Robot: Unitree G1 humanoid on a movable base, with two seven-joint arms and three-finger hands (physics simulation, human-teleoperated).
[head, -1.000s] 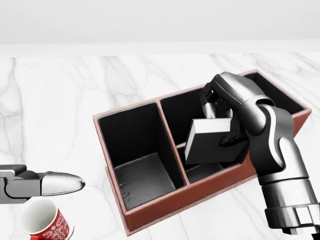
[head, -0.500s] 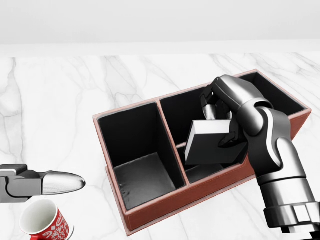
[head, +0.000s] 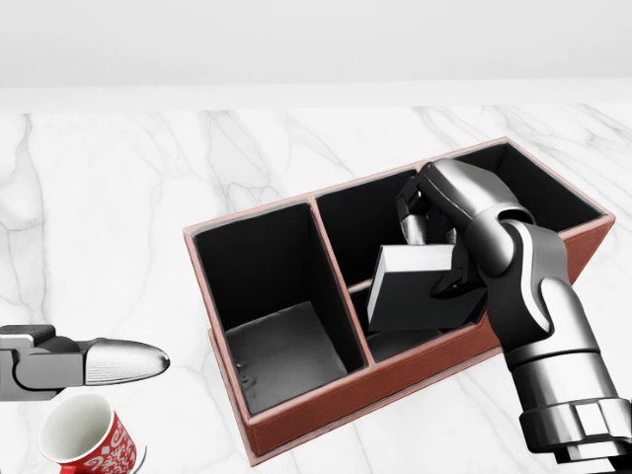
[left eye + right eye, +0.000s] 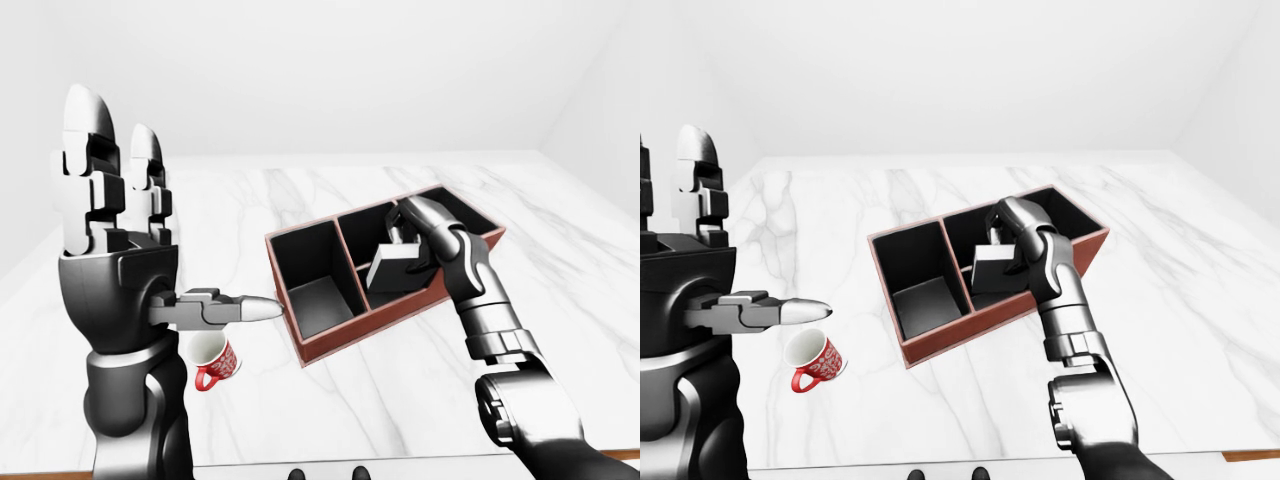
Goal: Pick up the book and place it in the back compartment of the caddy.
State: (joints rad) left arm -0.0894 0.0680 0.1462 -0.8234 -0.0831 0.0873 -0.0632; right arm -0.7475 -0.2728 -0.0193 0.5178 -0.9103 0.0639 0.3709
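Observation:
The book (image 3: pixel 423 289), dark with a white page edge, hangs tilted inside the red-brown caddy (image 3: pixel 326 405). It sits over the divider between the long compartment at the view's top and the small one at the bottom right. My right hand (image 3: pixel 431 253) is shut on it, fingers curled over its upper edge and thumb pressed on its face. Its lower edge is in plain view inside the caddy. My left hand (image 4: pixel 175 220) is raised far left of the caddy, fingers straight up and thumb pointing right, holding nothing.
A red and white cup (image 3: pixel 87 442) lies on its side on the white marble table (image 3: pixel 118 217), just below my left thumb. The caddy's large left compartment (image 3: pixel 281 346) stands empty. The table's near edge (image 4: pixel 400 462) runs along the bottom of the left-eye view.
My right hand has sunk slightly with the book, carrying it a little lower into the caddy. The left hand and cup have not moved.

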